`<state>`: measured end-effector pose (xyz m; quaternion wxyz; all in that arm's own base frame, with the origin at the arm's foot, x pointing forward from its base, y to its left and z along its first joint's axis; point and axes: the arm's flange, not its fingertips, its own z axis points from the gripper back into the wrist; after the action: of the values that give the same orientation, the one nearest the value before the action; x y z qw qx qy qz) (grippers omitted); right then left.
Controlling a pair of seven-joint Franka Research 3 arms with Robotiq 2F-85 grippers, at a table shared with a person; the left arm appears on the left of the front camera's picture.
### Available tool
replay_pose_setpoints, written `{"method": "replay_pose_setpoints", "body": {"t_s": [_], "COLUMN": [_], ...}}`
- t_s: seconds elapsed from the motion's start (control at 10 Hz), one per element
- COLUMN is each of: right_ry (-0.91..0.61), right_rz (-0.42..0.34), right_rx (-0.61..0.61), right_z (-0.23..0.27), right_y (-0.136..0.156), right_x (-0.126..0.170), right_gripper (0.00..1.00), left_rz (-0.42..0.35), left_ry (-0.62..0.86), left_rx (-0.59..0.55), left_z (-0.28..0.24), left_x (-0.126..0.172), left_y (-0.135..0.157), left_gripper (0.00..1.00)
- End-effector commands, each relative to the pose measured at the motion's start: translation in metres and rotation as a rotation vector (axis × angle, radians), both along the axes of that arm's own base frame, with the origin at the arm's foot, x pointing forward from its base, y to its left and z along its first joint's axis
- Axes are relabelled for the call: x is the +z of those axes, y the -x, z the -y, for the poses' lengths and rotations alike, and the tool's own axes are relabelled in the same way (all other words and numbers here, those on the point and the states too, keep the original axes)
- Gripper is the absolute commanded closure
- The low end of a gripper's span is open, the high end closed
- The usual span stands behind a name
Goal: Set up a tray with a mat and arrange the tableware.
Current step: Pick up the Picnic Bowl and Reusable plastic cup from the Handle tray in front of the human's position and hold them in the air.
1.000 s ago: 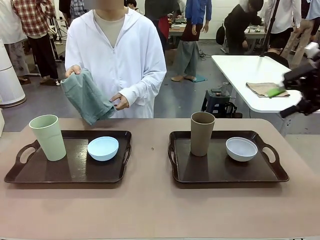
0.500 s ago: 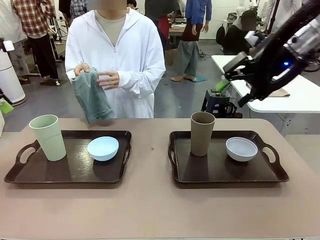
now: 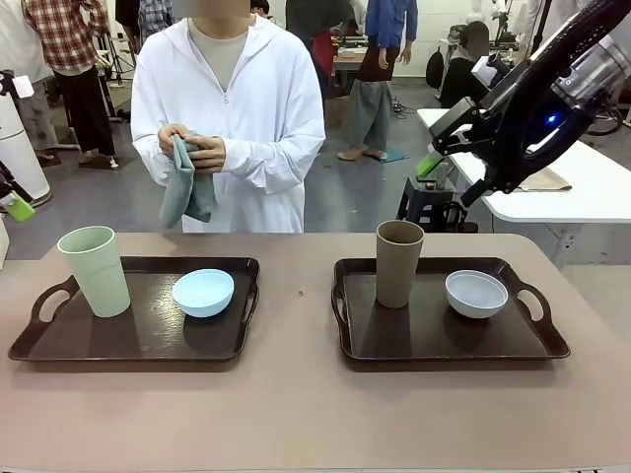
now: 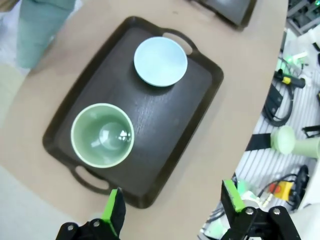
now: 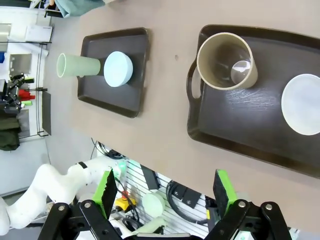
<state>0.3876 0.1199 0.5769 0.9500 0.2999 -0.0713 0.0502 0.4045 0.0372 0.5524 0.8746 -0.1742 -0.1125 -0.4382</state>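
The left tray (image 3: 148, 333) carries the pale green cup (image 3: 95, 271) and light blue bowl (image 3: 203, 292). On the right tray (image 3: 434, 333) stand the brown cup (image 3: 398, 263) and white bowl (image 3: 476, 293). A person at the far side holds a folded grey-green mat (image 3: 187, 182) at chest height. My right gripper (image 3: 446, 180) hangs open, high above the table's near edge. From above it sees the brown cup (image 5: 227, 61) and white bowl (image 5: 305, 104). My left gripper (image 4: 172, 205) is open, high over the table by the left tray's near left corner.
A white side table (image 3: 582, 192) stands behind the right arm, with a stool (image 3: 426, 202) beside it. Bare brown tabletop (image 3: 296, 394) lies between and in front of the trays. Cables and tools (image 4: 285, 95) lie on the floor off the table's near edge.
My right arm swung in from the right edge to above the table's near side. The person gathered the mat up to the chest. My left gripper's pad appeared at the left edge.
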Motion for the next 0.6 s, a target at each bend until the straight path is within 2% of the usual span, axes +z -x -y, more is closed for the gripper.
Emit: {"method": "replay_pose_setpoints", "body": {"t_s": [0.0,0.1,0.2,0.5], "right_ry": [0.005,0.023,0.06,0.194], "right_rz": [0.015,0.037,0.014,-0.059], "right_rx": [0.003,0.06,0.117,0.223], "right_z": [-0.01,-0.037,-0.069,-0.159], "right_y": [0.002,-0.003,-0.013,-0.041], "right_x": [-0.006,-0.007,-0.012,-0.042], "right_gripper": [0.0,0.0,0.0,0.0], "left_rz": [0.009,0.104,0.146,0.162], "left_ry": [-0.004,-0.01,-0.019,0.004], "left_rx": [-0.002,-0.142,-0.199,-0.478], "left_z": [0.002,-0.002,-0.005,-0.012], "left_x": [0.001,0.0,-0.003,-0.008], "left_y": [-0.001,-0.021,-0.036,-0.046], "left_gripper": [0.0,0.0,0.0,0.0]}}
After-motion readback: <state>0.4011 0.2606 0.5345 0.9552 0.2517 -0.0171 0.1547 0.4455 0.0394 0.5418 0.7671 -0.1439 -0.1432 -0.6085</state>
